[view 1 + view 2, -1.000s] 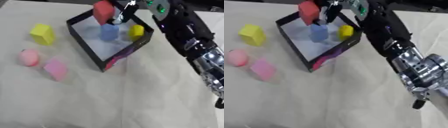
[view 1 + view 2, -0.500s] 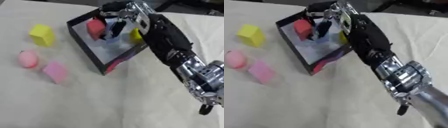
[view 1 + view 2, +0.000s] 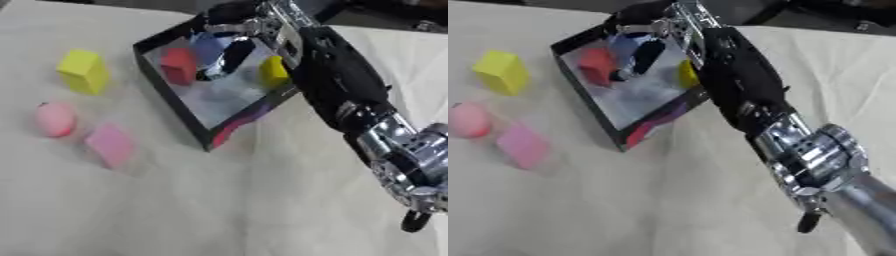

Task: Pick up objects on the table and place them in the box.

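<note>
You are reaching your right hand (image 3: pixel 229 35) across the far rim of the box (image 3: pixel 175 102), and its dark fingers (image 3: pixel 229 56) are hanging spread and relaxed over the pale floor, pinching nothing that I can see. Just beside them the red block (image 3: pixel 178 65) is sitting inside the box, leaning near the left wall, with only a fingertip still against it, so I judge that this piece is delivered. A blue object (image 3: pixel 209 47) is lying toward the back, partly hidden behind your fingers, and a yellow object (image 3: pixel 273 71) is resting by the right wall, close under your forearm. You are coming in from above and the right, probably because the walls leave only the open top as a way in, and that angle is putting your arm over the near right corner of the box. Outside, on the cloth-covered table (image 3: pixel 175 210), three things are waiting to the left: a yellow block (image 3: pixel 84 71) farthest back, a pink round object (image 3: pixel 55 119) nearest the left edge, and a pink block (image 3: pixel 110 145) just beside it, nearer the box. Your left hand is not appearing in either view. With three in and three out, you are roughly halfway; lifting straight up first should be keeping your fingers from catching the rim.
</note>
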Robot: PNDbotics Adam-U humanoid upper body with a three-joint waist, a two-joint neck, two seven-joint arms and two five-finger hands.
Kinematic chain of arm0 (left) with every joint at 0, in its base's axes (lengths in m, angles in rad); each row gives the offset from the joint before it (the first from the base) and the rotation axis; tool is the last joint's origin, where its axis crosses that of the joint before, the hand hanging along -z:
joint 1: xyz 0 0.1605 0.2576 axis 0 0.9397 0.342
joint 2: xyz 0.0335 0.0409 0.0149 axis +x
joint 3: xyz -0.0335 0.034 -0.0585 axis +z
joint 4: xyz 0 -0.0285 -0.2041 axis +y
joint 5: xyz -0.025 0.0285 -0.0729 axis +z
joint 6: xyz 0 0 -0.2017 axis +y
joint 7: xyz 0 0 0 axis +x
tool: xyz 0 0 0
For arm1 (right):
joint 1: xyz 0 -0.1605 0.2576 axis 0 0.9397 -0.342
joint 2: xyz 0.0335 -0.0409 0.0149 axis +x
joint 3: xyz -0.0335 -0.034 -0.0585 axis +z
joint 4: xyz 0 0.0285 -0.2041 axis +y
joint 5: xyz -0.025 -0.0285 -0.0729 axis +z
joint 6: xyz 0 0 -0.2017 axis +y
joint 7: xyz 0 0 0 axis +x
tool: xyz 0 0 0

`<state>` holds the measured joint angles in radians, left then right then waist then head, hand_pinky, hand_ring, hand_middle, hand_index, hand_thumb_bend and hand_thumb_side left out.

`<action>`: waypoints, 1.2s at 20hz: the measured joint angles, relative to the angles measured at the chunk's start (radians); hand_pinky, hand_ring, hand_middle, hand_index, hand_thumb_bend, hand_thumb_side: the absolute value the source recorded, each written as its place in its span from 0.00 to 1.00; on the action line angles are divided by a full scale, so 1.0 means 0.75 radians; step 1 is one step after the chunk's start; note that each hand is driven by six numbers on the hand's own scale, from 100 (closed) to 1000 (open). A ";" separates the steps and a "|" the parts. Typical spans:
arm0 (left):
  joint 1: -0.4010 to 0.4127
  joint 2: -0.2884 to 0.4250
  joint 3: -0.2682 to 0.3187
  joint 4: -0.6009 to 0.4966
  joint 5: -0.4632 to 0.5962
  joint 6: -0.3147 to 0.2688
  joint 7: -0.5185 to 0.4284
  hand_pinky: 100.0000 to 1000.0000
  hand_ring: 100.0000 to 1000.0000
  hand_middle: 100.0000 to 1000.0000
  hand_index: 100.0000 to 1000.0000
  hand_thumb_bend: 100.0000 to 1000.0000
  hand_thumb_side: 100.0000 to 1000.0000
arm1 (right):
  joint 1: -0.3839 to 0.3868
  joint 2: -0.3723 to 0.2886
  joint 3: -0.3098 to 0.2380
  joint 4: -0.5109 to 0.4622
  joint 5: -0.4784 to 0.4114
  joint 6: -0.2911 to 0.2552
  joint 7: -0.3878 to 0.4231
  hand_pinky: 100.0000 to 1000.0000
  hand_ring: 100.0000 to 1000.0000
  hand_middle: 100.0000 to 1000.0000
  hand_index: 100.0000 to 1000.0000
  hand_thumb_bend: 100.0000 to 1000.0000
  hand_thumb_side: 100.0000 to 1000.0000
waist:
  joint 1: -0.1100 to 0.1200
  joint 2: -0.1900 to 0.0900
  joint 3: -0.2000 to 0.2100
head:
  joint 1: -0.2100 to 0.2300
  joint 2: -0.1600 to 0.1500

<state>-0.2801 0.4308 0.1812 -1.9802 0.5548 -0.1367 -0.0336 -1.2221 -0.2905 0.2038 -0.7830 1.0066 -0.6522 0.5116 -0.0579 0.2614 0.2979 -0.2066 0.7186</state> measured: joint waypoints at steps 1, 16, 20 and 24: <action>0.002 0.000 0.000 0.000 0.000 0.001 -0.001 0.88 1.00 0.83 0.77 0.00 0.60 | 0.000 -0.003 0.000 -0.004 -0.009 0.002 -0.002 0.98 0.85 0.83 1.00 0.29 0.56 | 0.000 0.000 -0.004 | 0.002 0.001; 0.036 0.001 -0.001 0.000 0.016 -0.002 0.010 0.88 1.00 0.83 0.76 0.00 0.60 | 0.050 -0.196 -0.006 -0.400 -0.771 0.253 0.169 0.92 0.76 0.79 1.00 0.00 0.01 | 0.009 -0.014 -0.079 | 0.073 0.026; 0.045 0.001 -0.001 0.000 0.012 0.006 0.005 0.88 1.00 0.83 0.76 0.00 0.60 | 0.128 -0.335 -0.024 -0.568 -1.049 0.380 0.205 0.91 0.73 0.75 0.97 0.00 0.01 | 0.020 -0.017 -0.125 | 0.113 0.026; 0.050 0.001 -0.001 0.000 0.008 0.021 -0.001 0.88 1.00 0.83 0.77 0.00 0.60 | 0.260 -0.486 -0.059 -0.754 -1.327 0.514 0.153 0.90 0.69 0.70 0.93 0.00 0.17 | 0.021 -0.017 -0.158 | 0.146 0.031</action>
<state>-0.2426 0.4318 0.1806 -1.9804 0.5604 -0.1208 -0.0345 -1.0272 -0.6554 0.1599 -1.3486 0.0112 -0.2665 0.6267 -0.0425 0.2486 0.1798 -0.0974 0.7420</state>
